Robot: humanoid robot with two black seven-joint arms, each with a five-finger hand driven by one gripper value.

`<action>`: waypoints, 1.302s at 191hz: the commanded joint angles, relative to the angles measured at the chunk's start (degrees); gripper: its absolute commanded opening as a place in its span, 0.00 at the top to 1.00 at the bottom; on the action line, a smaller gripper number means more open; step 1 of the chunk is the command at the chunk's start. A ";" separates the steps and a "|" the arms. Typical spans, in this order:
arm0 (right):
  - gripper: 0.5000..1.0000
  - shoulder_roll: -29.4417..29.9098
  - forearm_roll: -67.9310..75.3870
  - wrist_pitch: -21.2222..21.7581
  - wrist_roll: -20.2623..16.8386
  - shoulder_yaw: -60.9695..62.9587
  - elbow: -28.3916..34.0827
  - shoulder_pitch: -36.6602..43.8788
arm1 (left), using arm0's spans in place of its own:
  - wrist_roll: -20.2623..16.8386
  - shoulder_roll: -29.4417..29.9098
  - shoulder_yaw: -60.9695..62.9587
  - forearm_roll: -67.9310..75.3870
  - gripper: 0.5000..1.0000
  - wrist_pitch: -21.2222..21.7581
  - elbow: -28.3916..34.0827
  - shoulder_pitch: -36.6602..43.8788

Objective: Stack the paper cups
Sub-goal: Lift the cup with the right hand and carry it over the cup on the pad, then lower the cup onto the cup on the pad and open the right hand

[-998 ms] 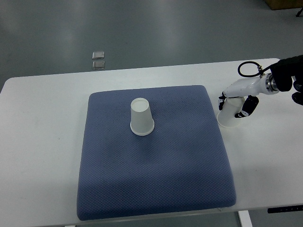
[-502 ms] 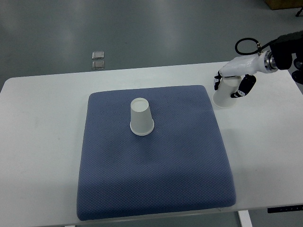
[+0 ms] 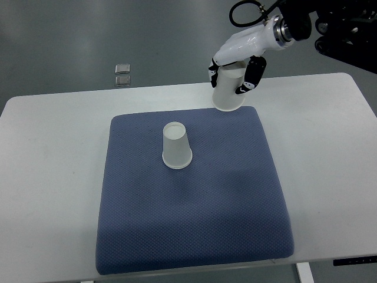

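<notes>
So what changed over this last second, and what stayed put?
The right hand, gripping one cup throughout, carried it from the table right of the pad up and leftward; it now hangs near the pad's far right corner. Nothing was let go. The upside-down cup on the pad and the pad itself did not move. The left arm is out of view.

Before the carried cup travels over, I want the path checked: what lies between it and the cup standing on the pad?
Nothing but bare blue pad separates the held cup from the upside-down cup, as the top view shows.
</notes>
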 commanded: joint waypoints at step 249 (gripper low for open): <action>0.55 15.11 1.64 0.59 -0.69 4.61 -9.80 -6.74 | 0.00 0.00 0.00 0.00 0.00 0.02 0.00 0.00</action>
